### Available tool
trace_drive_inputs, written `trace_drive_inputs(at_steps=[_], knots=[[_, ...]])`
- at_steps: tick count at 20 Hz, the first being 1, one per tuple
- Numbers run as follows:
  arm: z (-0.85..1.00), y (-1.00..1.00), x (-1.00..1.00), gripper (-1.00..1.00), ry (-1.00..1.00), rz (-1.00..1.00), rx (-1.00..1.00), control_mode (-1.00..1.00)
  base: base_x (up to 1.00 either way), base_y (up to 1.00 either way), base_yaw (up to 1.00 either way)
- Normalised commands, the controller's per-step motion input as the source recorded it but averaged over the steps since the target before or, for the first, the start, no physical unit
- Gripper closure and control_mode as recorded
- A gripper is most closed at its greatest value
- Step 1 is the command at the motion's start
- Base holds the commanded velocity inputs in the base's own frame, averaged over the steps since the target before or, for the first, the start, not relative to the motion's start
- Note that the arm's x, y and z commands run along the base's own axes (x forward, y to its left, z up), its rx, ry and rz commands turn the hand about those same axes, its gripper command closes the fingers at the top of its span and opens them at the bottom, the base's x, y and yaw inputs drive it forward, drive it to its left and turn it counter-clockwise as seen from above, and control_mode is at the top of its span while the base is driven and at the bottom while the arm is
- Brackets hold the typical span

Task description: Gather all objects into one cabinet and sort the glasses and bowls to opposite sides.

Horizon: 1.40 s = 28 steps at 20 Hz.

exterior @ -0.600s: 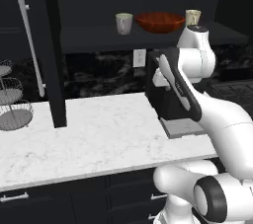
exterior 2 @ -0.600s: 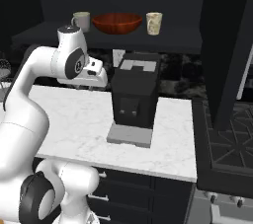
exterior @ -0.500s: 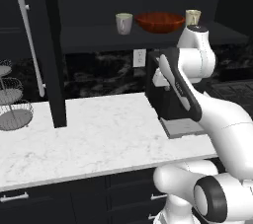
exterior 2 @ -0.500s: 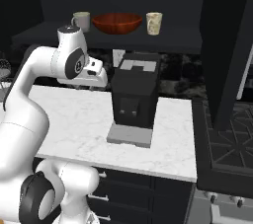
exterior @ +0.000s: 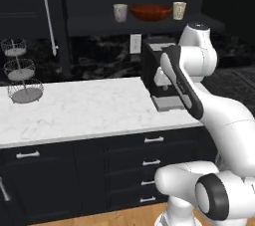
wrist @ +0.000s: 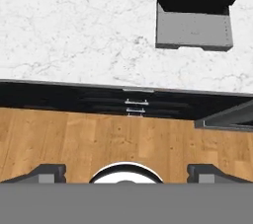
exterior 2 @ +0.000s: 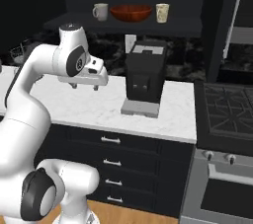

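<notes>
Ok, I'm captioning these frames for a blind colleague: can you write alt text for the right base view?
A white robot arm holds its gripper in front of a white marble counter, left of a black coffee machine. On the dark cabinet shelf above stand a greyish-white cup, a red-brown bowl and a cream tumbler. A stove sits at right.

Shelf [exterior: 94,21]: cup [exterior: 120,12], bowl [exterior: 151,11], tumbler [exterior: 179,10]

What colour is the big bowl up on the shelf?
Glossy red-brown bowl; clearest in the right base view.

Coffee machine [wrist: 197,6] top cut off
</notes>
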Motion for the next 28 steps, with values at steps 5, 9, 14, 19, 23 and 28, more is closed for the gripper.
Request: trace_drive_inputs(at_steps=[5, 9, 14, 19, 23, 28], knots=[[0.0, 0.0, 0.0, -1.0, 0.0, 0.0, 0.0, 1.0, -0.9, 0.0, 0.07], [0.0, 0.0, 0.0, -1.0, 0.0, 0.0, 0.0, 1.0, -0.71, 0.0, 0.08], [0.0, 0.0, 0.0, -1.0, 0.0, 0.0, 0.0, 1.0, -0.24, 0.0, 0.02], [0.0, 0.0, 0.0, -1.0, 0.0, 0.0, 0.0, 1.0, -0.03, 0.02, -0.09], [0.0, 0.0, 0.0, -1.0, 0.0, 0.0, 0.0, 1.0, 0.0, 0.07, -0.62], [0.0, 0.0, 0.0, -1.0, 0.0, 0.0, 0.0, 1.0, 0.0, 0.0, -0.75]])
